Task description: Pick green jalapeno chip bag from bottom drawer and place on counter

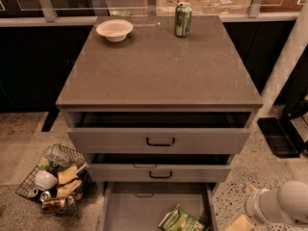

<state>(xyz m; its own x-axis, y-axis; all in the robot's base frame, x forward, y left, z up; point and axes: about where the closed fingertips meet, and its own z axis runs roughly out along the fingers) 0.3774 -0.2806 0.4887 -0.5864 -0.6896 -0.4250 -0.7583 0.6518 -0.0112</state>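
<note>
The green jalapeno chip bag (180,221) lies at the front right of the open bottom drawer (129,210), partly cut off by the lower edge of the view. The counter (159,69) is the flat grey-brown top of the cabinet. My gripper (240,223) with its white arm (281,207) comes in at the lower right, outside the drawer's right wall and to the right of the bag, apart from it.
A white bowl (114,30) and a green soda can (183,19) stand at the back of the counter. The two upper drawers (160,141) are pulled partly out. A wire basket of trash (52,179) sits on the floor to the left. A black base (281,136) stands to the right.
</note>
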